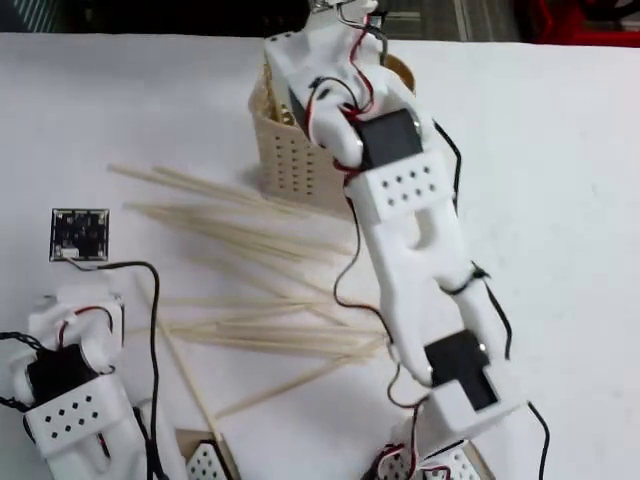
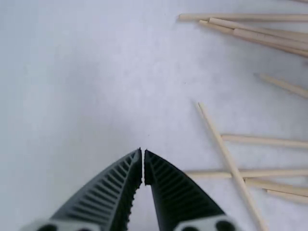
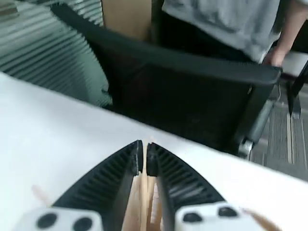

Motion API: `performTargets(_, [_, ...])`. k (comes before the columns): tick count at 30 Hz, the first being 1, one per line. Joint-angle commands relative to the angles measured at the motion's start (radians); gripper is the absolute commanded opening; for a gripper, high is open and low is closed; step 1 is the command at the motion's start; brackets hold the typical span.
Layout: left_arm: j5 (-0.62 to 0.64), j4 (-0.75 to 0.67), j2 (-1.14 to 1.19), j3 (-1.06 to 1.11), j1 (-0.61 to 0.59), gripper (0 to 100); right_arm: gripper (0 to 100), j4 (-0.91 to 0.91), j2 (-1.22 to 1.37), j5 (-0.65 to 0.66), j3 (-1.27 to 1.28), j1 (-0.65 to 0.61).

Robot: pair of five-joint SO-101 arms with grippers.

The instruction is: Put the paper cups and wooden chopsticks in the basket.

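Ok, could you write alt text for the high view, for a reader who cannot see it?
Many wooden chopsticks lie scattered across a white table, next to a pale perforated basket. The white right arm stretches over the basket, and the left arm sits at the lower left.

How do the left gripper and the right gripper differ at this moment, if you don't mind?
The left gripper is shut on nothing; the right gripper pinches chopsticks. The left gripper looks down at the table; the right gripper points past its far edge. Both have black ribbed fingers.
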Motion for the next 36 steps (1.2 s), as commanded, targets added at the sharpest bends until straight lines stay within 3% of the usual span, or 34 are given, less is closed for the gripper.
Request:
performTargets(1, [-0.003,-0.018,-0.019,-0.017,-0.002,3,1.8,0.196,-0.127,-0.006,-0.044,0.004])
performTargets(10, [-0.087,0.103,-0.015,-0.218,0.124,3,1.9,0.670,-0.257,0.000,-0.043,0.005])
performTargets(14, [-0.092,0.186,-0.013,-0.350,0.199,3,1.9,0.788,-0.285,-0.006,-0.041,0.018])
performTargets(18, [-0.152,0.293,0.022,-0.460,0.295,7,1.9,0.788,-0.343,-0.009,0.091,0.074])
performTargets(23, [-0.236,0.394,0.237,-0.574,0.423,9,1.9,0.756,-0.461,-0.009,0.342,0.114])
performTargets(27, [-0.322,0.411,0.371,-0.614,0.526,10,1.9,0.615,-0.573,-0.009,0.543,0.232])
performTargets(32, [-0.336,0.408,0.452,-0.614,0.653,20,1.8,0.430,-0.670,-0.015,0.755,0.397])
performTargets(36, [-0.338,0.405,0.504,-0.595,0.782,21,1.8,0.323,-0.685,-0.120,0.847,0.504])
